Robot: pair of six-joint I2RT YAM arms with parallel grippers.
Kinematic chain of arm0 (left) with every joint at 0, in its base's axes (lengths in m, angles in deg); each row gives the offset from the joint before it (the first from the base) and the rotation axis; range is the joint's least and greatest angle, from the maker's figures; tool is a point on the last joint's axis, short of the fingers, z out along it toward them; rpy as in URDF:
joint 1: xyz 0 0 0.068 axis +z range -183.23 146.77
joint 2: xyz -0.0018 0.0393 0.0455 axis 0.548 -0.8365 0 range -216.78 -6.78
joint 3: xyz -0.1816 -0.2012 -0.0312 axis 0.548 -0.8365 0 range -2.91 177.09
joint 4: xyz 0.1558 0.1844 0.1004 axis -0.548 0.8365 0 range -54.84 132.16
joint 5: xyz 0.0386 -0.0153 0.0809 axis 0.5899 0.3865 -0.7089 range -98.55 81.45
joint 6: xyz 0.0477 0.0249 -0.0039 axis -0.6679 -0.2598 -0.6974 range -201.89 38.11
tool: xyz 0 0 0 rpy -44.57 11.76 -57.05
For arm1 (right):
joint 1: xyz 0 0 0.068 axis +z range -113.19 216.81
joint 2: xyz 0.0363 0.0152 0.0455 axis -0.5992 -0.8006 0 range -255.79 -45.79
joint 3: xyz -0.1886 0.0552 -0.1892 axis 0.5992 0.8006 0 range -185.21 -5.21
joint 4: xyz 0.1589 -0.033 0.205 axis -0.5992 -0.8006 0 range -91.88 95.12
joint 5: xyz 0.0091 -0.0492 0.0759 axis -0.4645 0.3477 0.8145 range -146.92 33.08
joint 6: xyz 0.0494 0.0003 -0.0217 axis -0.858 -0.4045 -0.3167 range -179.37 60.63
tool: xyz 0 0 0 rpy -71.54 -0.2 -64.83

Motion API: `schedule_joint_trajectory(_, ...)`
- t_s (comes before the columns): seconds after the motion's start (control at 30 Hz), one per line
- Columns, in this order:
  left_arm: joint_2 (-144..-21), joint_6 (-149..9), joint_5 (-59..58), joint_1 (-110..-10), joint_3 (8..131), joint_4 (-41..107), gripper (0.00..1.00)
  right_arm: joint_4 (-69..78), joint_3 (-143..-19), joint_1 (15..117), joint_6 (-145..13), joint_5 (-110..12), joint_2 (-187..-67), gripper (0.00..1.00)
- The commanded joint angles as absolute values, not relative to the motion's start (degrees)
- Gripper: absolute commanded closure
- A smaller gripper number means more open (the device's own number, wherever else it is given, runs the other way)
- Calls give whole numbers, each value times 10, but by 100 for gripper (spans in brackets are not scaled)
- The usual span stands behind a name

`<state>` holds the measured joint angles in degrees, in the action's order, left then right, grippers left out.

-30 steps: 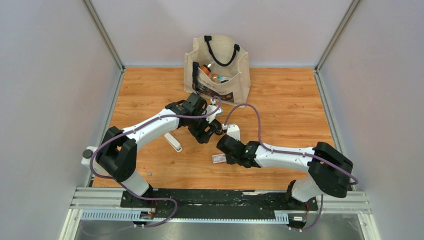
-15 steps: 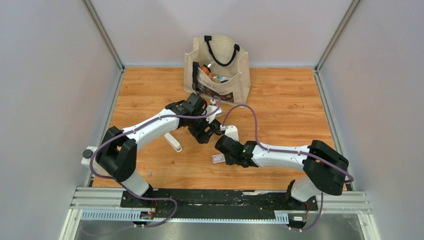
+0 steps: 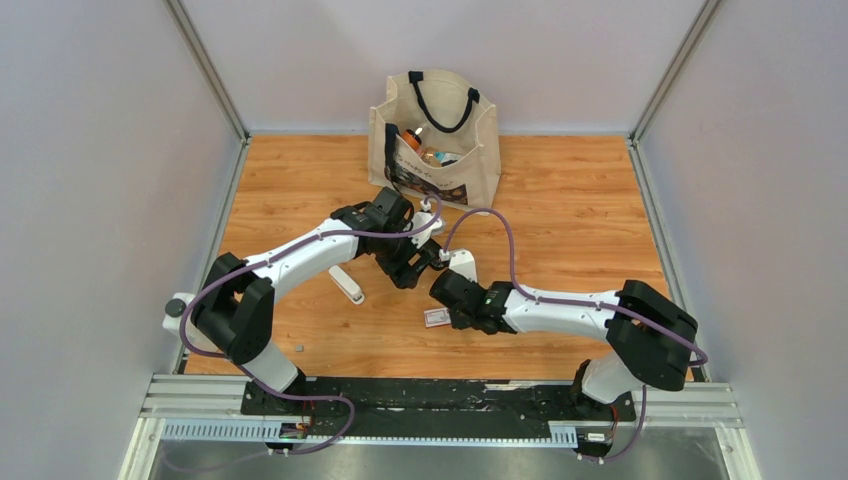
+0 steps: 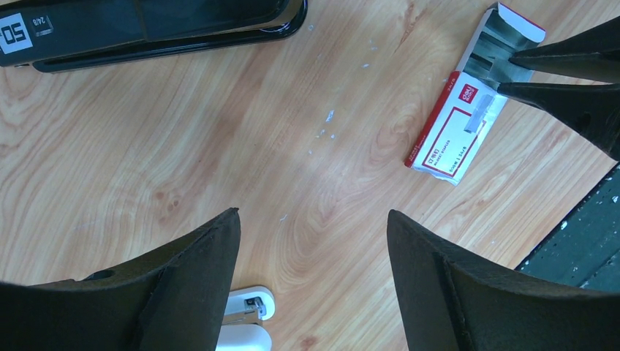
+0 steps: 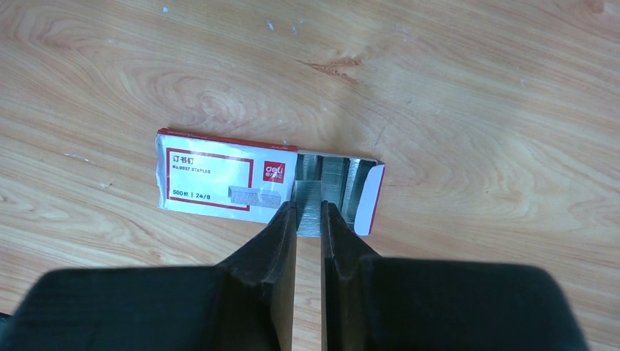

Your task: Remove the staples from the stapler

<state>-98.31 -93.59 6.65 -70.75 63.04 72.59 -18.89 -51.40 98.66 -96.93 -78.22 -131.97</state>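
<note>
A: Where is the stapler [image 4: 146, 25]?

B: Flat on the wooden surface [image 3: 580, 200], about the middle of it, slightly toward the left edge. The left wrist view shows its glossy black body along the top of the picture, with a white "50" label at one end. From above I cannot pick it out, because the left arm's black wrist hangs over that spot.

A: And the left gripper [image 4: 313, 213]?

B: Its fingers are spread wide over bare wood just beside the stapler, apart from it.

A: The staples [image 5: 309, 191]?

B: A short grey strip is pinched in the right gripper [image 5: 309, 207], the fingers closed on it with only the strip's width between them. The strip's far end lies at the open mouth of the staple box [image 5: 219, 179], over more strips packed inside.

A: Where is that box?

B: Toward the near edge from the stapler, apart from it. It lies flat, red-and-white, with the flap open on the end facing the right arm. The right gripper covers that end from above.

A: What else is around?

B: A white oblong bar [image 3: 348, 285] lies left of the stapler, just on the near side of the left forearm, with a bit of metal at its rounded end. A small dark bit [image 3: 298, 347] lies toward the near-left corner, and I cannot tell what it is. A canvas tote bag [image 3: 478, 165] with black handles stands upright at the middle of the far edge, with things inside. Pale flecks [image 4: 329, 115] dot the wood between stapler and box.
</note>
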Motion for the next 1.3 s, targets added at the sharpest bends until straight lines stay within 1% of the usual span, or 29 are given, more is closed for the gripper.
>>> schedule_joint_trajectory(0.0,-963,-933,79,-709,627,716,19,-178,-530,982,-960,-791,-1323,92)
schedule_joint_trajectory(0.93,-960,-936,77,-709,618,708,19,-166,-535,975,-944,-784,-1334,92)
schedule_joint_trajectory(1.03,-960,-936,75,-709,617,708,19,-165,-537,975,-943,-782,-1337,89)
schedule_joint_trajectory(1.17,-959,-936,76,-708,615,707,19,-164,-536,975,-940,-781,-1336,78)
schedule_joint_trajectory(1.23,-958,-935,76,-709,615,707,19,-162,-535,975,-940,-779,-1333,74)
schedule_joint_trajectory(1.27,-958,-935,77,-709,616,708,19,-163,-535,974,-940,-780,-1332,69)
